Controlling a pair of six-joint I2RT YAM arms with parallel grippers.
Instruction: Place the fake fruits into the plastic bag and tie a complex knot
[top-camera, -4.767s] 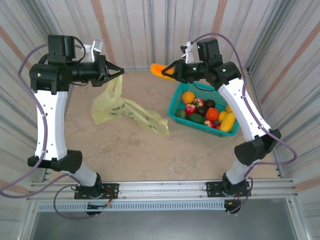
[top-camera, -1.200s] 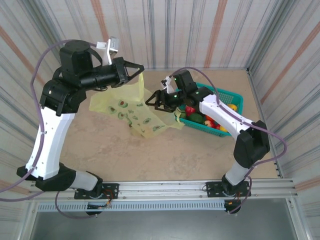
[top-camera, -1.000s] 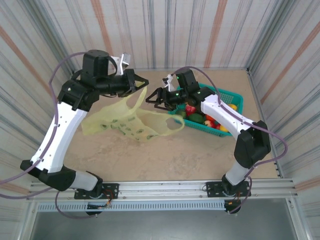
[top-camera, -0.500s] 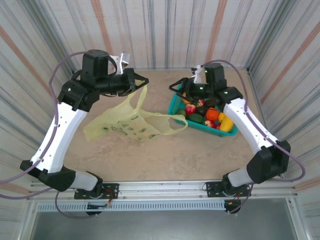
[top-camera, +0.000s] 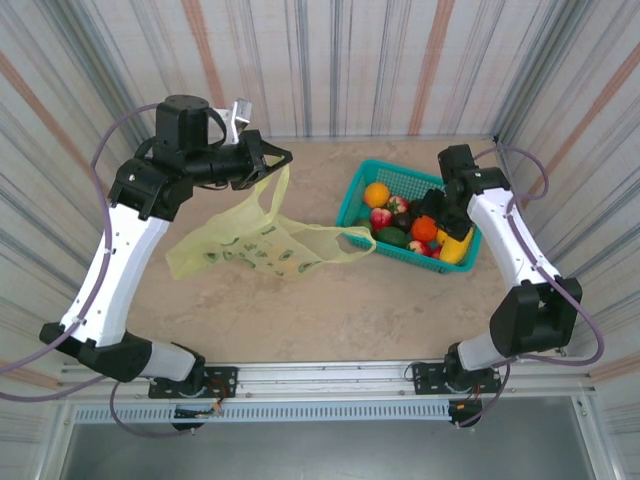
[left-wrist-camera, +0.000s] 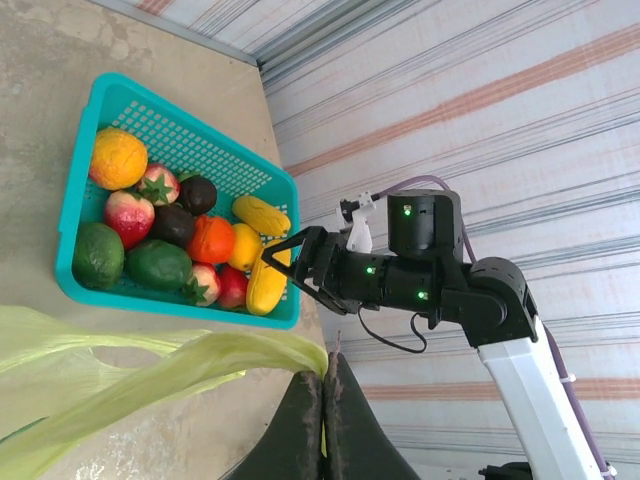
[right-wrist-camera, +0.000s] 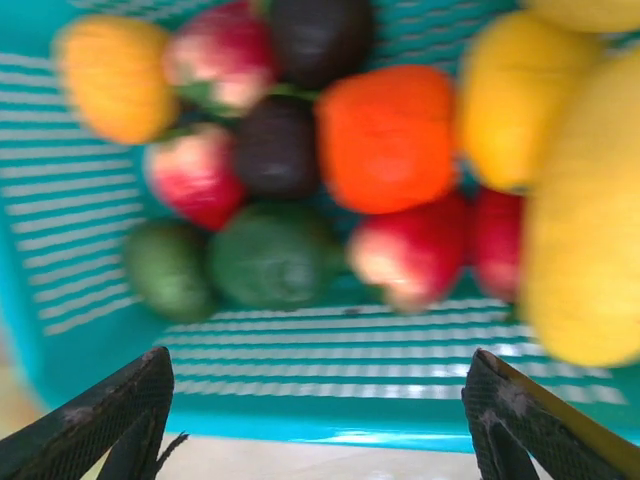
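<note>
plastic bag (top-camera: 250, 250) centre, basket (top-camera: 405, 180) right, front table (top-camera: 330, 310) free

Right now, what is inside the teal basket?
Fake fruits are heaped in the basket: orange, red, green, dark and yellow ones, with bare mesh along one side. Anything lying under the heap is covered.

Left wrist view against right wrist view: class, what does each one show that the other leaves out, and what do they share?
Left wrist view alone: the left fingers, shut on a strip of the plastic bag; the right arm; the striped wall. Right wrist view alone: no extra thing, just a close, blurred look down into the fruit pile. Both: the teal basket, the fake fruits in it, and the right fingers, spread open by the basket.
</note>
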